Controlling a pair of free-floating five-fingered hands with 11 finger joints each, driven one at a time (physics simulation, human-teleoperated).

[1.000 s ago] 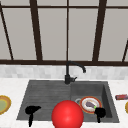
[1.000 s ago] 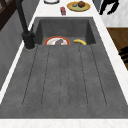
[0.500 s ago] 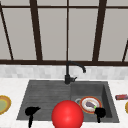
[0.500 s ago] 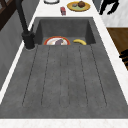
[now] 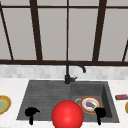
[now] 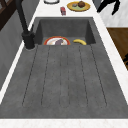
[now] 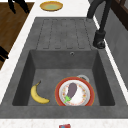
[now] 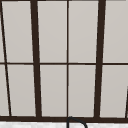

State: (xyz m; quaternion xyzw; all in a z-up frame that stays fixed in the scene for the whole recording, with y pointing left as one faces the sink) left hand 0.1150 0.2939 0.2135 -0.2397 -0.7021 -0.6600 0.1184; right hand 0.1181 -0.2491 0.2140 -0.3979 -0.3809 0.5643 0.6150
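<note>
Two black hands are hovering at the sink's (image 5: pixel 110 100) front edge, the right hand (image 5: pixel 100 113), fingers seemingly relaxed and grasping nothing, nearest the eggplant (image 7: pixel 72 89) on the plate (image 7: pixel 88 87), likely needing a forward reach, while the left hand (image 5: pixel 31 112) is idling over the drainboard (image 5: pixel 42 97).

Tall window (image 8: pixel 67 60) with dark brown mullions behind the sink, pale grey panes. Below it a band of light grey tiled backsplash (image 5: pixel 37 72). White marble-like countertop (image 5: pixel 15 85) around a dark grey sink (image 6: pixel 62 82) with ribbed drainboard. Black faucet (image 5: pixel 68 72) at the back rim. Brown wooden floor (image 6: pixel 120 40) alongside the counter.
</note>
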